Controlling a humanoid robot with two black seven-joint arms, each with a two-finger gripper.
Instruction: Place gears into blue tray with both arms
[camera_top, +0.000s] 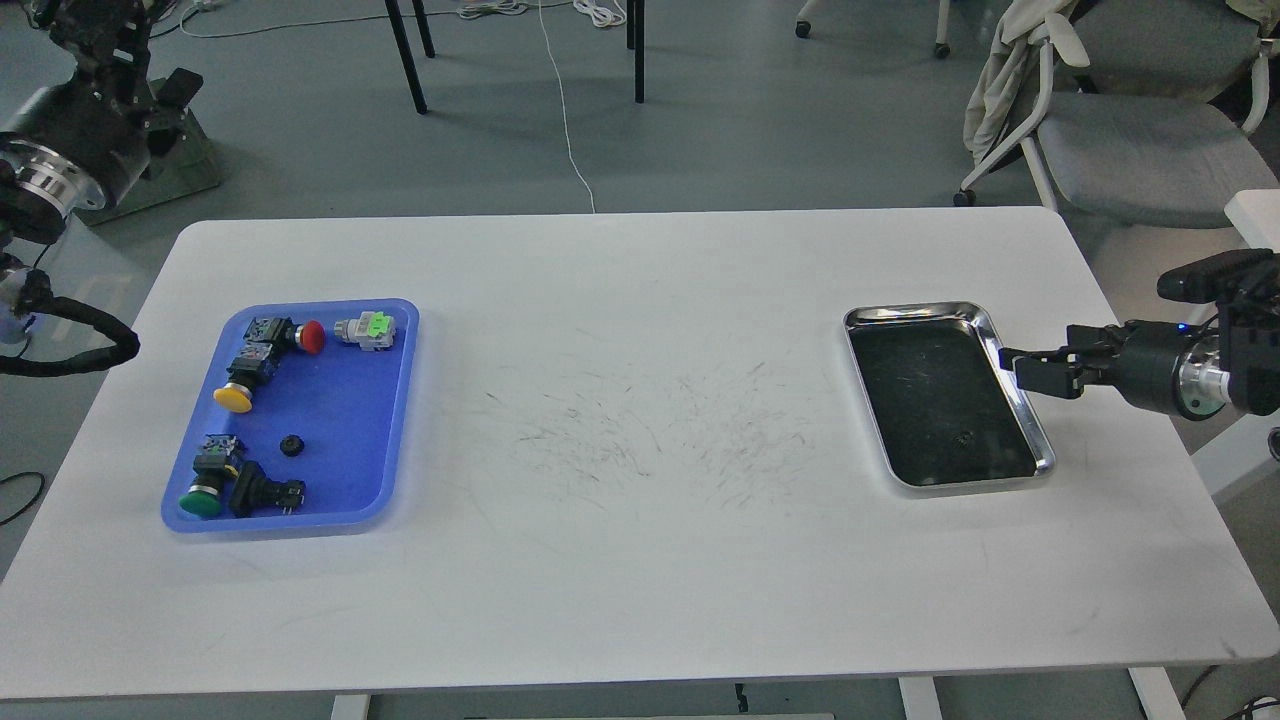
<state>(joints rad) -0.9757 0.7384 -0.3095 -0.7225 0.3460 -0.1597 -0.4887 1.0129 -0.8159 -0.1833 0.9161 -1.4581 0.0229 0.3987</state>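
The blue tray (345, 420) lies on the left side of the white table. One small black gear (291, 446) rests in it among several push buttons. A second gear (965, 436) lies on the dark bottom of the steel tray (1043, 446) at the right. My right gripper (1012, 368) reaches in from the right and hovers over that tray's right rim, its fingers slightly apart and empty. My left gripper (172, 92) is off the table's far left corner, above the floor; it is dark and its fingers cannot be told apart.
Push buttons with red (311, 337), yellow (232, 398) and green (201, 502) caps sit in the blue tray, with a grey-and-green switch (366, 331). A green crate (190, 165) and a chair (1130, 140) stand beyond the table.
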